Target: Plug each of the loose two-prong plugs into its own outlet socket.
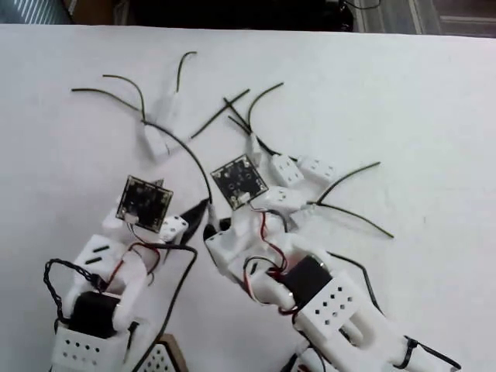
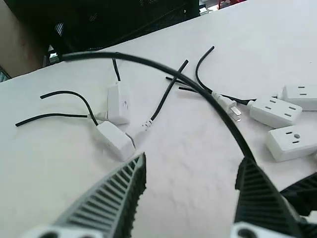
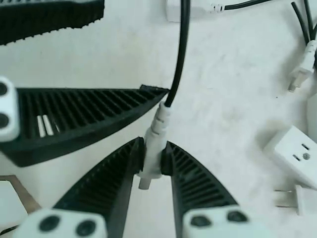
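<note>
A white two-prong plug on a black cord sits pinched by its body between the fingers of the right gripper. A second plug, also white, lies flat on the table with its prongs bare, just beside three white outlet sockets. Well apart from these, two white blocks lie close together, with thin black cords trailing from them.

The plug sits between the fingers of the right gripper, with the left gripper just beside it. In the high view, three outlet sockets lie behind the plug to the right, and two corded sockets behind it to the left.
</note>
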